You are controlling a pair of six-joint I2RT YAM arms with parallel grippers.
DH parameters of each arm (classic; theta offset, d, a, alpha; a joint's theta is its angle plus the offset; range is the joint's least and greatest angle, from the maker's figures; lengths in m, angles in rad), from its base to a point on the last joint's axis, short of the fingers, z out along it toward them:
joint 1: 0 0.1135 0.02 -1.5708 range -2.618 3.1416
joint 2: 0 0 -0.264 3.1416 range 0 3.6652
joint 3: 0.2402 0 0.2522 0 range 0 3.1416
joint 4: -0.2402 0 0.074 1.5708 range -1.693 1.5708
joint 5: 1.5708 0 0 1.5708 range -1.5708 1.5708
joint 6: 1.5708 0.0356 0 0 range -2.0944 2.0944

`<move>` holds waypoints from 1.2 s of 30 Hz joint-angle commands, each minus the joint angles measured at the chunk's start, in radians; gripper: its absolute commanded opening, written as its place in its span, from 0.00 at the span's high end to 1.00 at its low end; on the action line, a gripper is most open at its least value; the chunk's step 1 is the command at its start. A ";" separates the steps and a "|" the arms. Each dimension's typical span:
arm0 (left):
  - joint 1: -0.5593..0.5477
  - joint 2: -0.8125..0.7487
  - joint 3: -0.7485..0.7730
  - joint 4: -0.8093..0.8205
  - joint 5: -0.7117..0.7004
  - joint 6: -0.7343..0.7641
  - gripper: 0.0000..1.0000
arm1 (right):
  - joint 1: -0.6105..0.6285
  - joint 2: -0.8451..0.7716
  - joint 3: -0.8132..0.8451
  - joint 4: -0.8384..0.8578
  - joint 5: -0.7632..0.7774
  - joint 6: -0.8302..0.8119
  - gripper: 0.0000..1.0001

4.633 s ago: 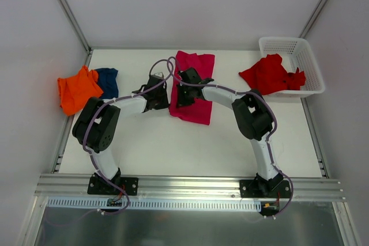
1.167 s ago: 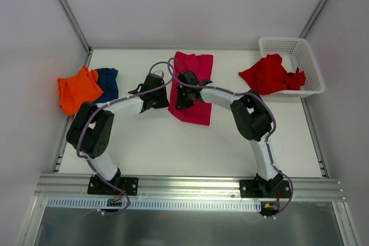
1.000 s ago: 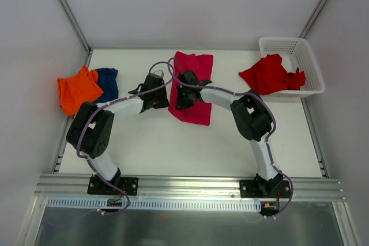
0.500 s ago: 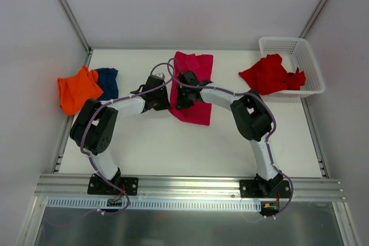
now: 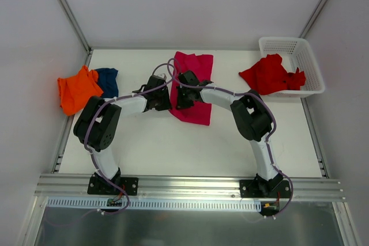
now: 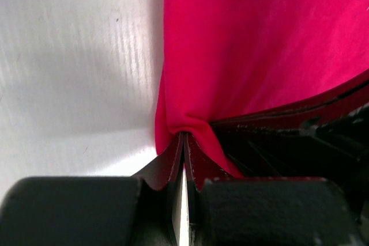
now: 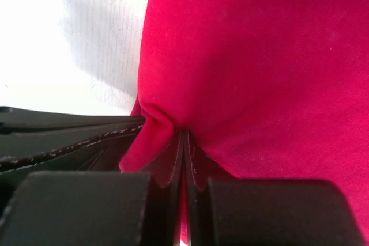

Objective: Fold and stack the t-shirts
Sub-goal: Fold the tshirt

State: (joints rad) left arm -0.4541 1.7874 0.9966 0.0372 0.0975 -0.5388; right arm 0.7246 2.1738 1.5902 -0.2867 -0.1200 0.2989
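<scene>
Arm bases sat at the near edge of the white table (image 5: 173, 148). Both arms reached forward and inward, and their wrists met near the table's middle.

The left gripper (image 6: 184, 142) was clamped on the magenta-pink t-shirt (image 5: 196, 66). Its jaws were pressed together on a small pleat of the cloth's left edge. In the left wrist view that pinched fold rose straight out of the fingertips, with bare table to the left of it and pink cloth filling the right.

The right gripper (image 7: 184, 139) was likewise closed on the same shirt, biting a fold of the same left edge just beside the left gripper. The two black heads were almost touching. In the right wrist view the cloth puckered where the jaws met.

The shirt lay as a rough rectangle, slightly skewed. It ran from the grippers toward the far edge of the table, and its near corner trailed to the right under the right forearm.

At the far left the orange t-shirt (image 5: 75, 89) was bunched at the table's left edge. The navy t-shirt (image 5: 108, 82) touched its right side, crumpled.

At the far right stood the white mesh basket (image 5: 288, 41). The red t-shirt (image 5: 268, 74) was draped over the basket's left wall, part inside and part spilling out toward the table.
</scene>
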 commanded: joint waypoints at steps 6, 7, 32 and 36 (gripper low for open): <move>0.003 0.015 0.056 0.049 0.050 -0.018 1.00 | 0.006 0.020 -0.039 -0.094 0.056 -0.018 0.99; 0.002 0.015 0.050 0.052 0.054 -0.021 1.00 | 0.007 0.020 -0.036 -0.097 0.056 -0.020 1.00; -0.074 -0.337 -0.374 0.187 0.094 -0.122 1.00 | 0.010 0.041 0.008 -0.143 0.075 -0.014 1.00; -0.074 -0.445 -0.430 0.139 0.085 -0.122 1.00 | 0.012 0.044 0.016 -0.154 0.083 -0.014 0.99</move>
State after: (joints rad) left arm -0.5243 1.4273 0.5957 0.1951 0.1802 -0.6472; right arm 0.7315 2.1738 1.6024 -0.3099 -0.0937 0.2993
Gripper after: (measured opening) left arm 0.003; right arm 0.009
